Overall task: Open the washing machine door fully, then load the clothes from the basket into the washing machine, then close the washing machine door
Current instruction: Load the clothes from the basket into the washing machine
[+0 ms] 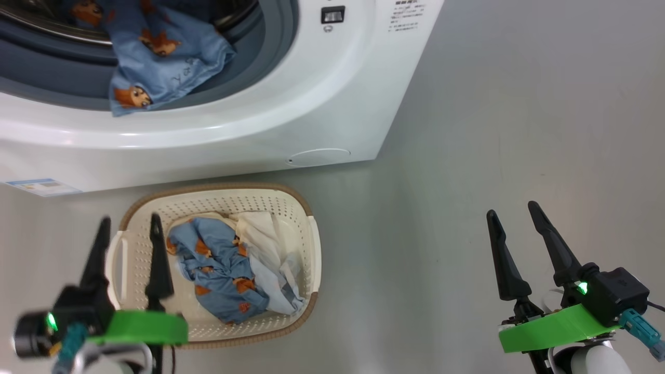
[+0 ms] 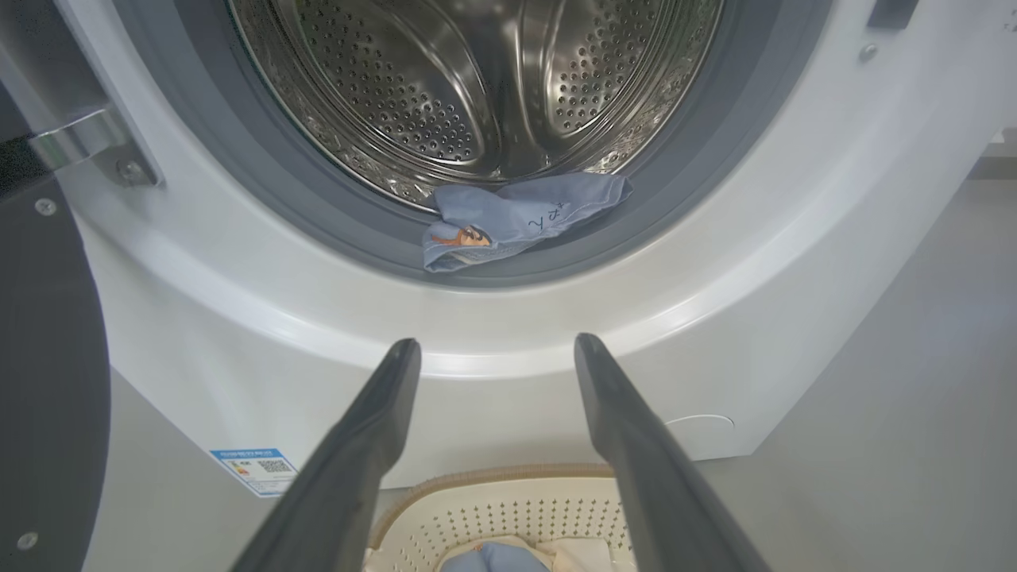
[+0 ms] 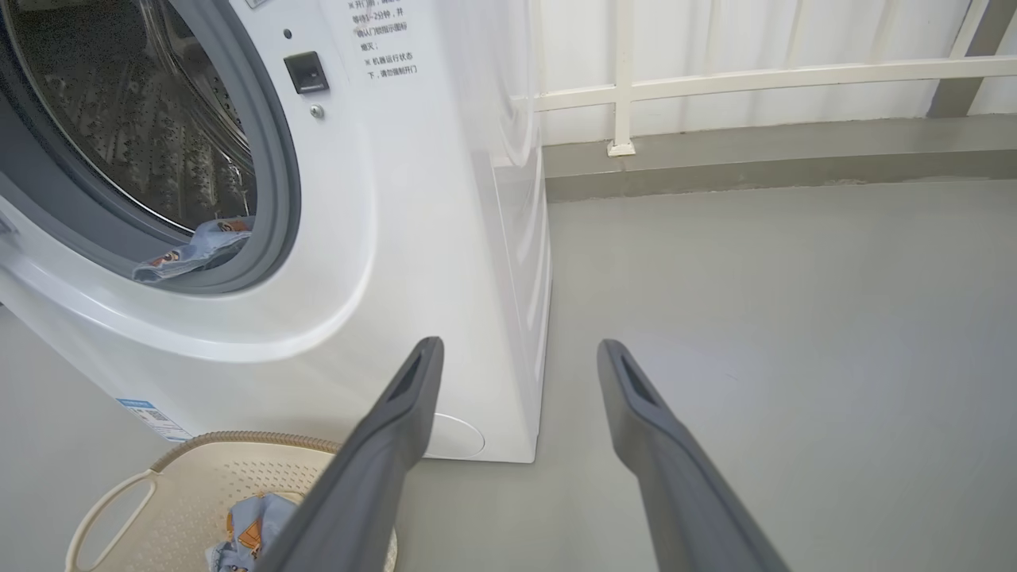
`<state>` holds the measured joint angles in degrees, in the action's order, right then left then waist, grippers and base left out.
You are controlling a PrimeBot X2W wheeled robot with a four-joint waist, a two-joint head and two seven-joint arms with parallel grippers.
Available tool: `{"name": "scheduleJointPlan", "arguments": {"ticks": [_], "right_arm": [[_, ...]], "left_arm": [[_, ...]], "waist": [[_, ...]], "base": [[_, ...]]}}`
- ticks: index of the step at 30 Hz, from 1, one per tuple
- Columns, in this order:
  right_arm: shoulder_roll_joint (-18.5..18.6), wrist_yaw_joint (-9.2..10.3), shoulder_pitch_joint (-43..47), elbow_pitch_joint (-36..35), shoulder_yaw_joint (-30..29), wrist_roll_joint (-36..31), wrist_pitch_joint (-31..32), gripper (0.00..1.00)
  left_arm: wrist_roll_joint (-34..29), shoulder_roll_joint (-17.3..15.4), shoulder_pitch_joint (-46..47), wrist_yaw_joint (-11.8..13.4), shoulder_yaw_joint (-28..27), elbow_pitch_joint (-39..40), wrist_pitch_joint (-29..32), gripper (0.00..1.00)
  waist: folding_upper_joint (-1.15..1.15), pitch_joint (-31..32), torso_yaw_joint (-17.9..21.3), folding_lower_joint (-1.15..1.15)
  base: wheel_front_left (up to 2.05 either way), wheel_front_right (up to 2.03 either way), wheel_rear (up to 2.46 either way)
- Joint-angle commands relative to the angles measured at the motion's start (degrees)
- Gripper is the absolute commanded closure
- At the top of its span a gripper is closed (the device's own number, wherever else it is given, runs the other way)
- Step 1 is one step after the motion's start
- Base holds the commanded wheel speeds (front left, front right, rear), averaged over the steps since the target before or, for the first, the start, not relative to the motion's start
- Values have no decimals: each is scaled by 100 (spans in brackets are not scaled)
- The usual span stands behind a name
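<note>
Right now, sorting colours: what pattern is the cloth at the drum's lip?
Light blue cloth, orange cartoon figures; head view.

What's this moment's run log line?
door: open | blue garment: draped over gasket | other clothes: in basket | left gripper: jaws open, empty | right gripper: jaws open, empty

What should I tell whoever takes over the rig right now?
Left end effector: open, empty, over the basket's left side.
Right end effector: open, empty, over the floor.
Done: door open; one blue garment in the washing machine, drooping over the gasket.
Left: load the clothes from the basket, tuck in that garment, close the door.
</note>
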<state>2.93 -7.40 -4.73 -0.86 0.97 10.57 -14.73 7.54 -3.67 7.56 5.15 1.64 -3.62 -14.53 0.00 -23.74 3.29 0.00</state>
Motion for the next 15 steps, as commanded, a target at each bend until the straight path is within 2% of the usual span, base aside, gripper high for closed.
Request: {"name": "scheduleJointPlan", "arguments": {"ticks": [1,15], "right_arm": [[3,-9,-54,-139,153,8,-27,0],[-4,-9,-427,-159,406,241,-27,0]], "left_arm": [[-74,-166,229,-38,-190,74,7,0],[-311,-713,2552,-71,-132,-1066,698,0]], "waist": [[0,-65,50,0],[0,-779,377,0]], "base": [[0,0,0],[0,0,0]]}}
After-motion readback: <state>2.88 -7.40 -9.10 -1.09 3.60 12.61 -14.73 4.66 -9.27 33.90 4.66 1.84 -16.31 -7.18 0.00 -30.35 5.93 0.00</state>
